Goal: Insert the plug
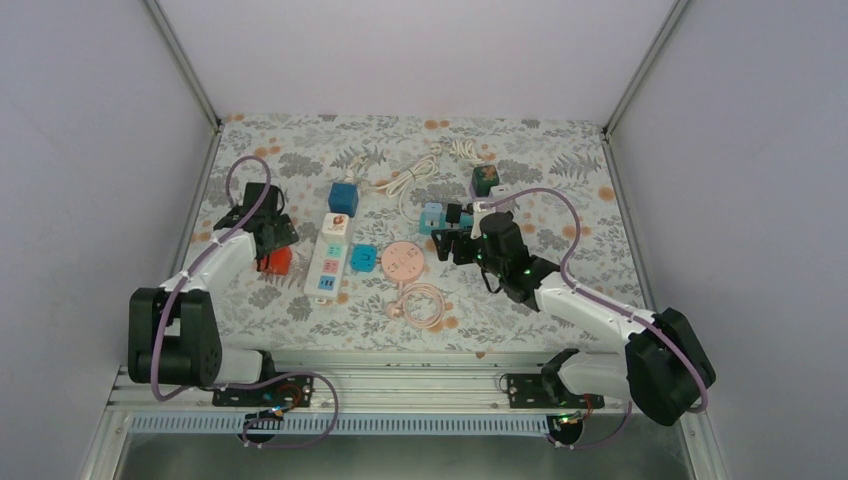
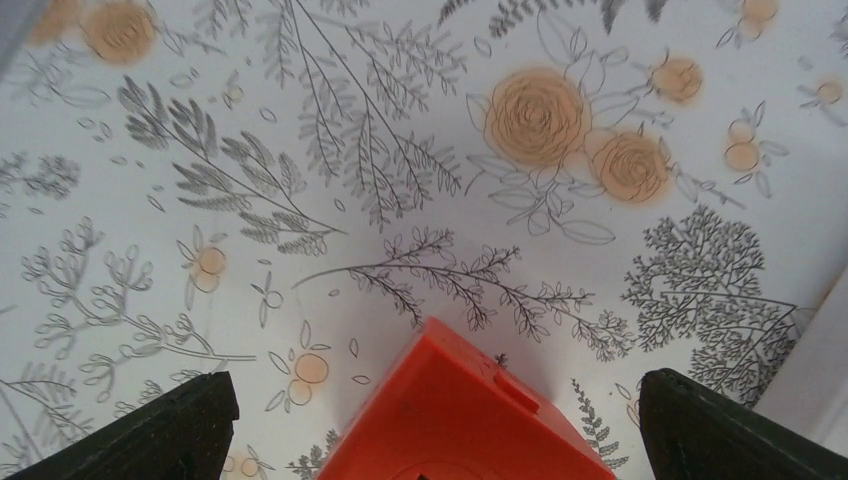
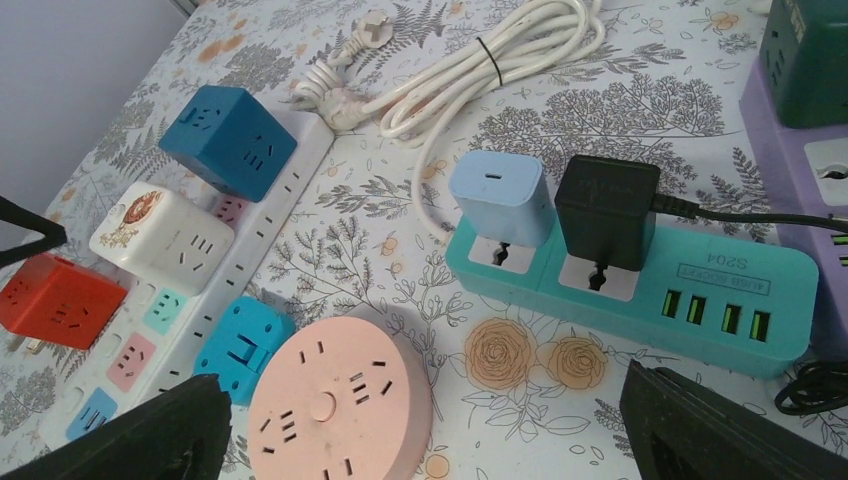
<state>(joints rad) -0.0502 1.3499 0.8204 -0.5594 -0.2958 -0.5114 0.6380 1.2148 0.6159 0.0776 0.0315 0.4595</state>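
Two arms reach over the floral cloth (image 1: 560, 200) in the top view. The left gripper (image 1: 270, 240) hangs above a red cube plug (image 1: 277, 262), which sits on the cloth just left of the white power strip (image 1: 327, 265). The right gripper (image 1: 447, 243) hovers beside a teal power strip (image 1: 437, 218) to the right of it. From the left wrist, a corner of the red cube rises from the near edge between the two dark fingers (image 2: 150, 430). Bare cloth shows on either side of the cube, so this claw stands wide open and grips nothing. The cube is glossy orange-red plastic with sharp edges and a small raised tab on its top face. From the right wrist, that arm's own fingers (image 3: 720, 430) also sit far apart with nothing between them, so it is open and empty too. Beyond them lie a pink round socket (image 3: 340, 400) and the teal strip, which already carries a pale blue charger (image 3: 500, 195) and a black adapter (image 3: 605, 205). At the left of this view the red cube lies beside the white strip, not in it. Socket slots show on its side, and what looks like a metal prong pokes out low at its near-left. A white cube adapter (image 3: 160, 235) sits on the strip, with coloured outlets free nearer the arms. I judge the insertion not yet made: the cube has to be gripped, its prongs lined up over a free outlet, and then pressed home.
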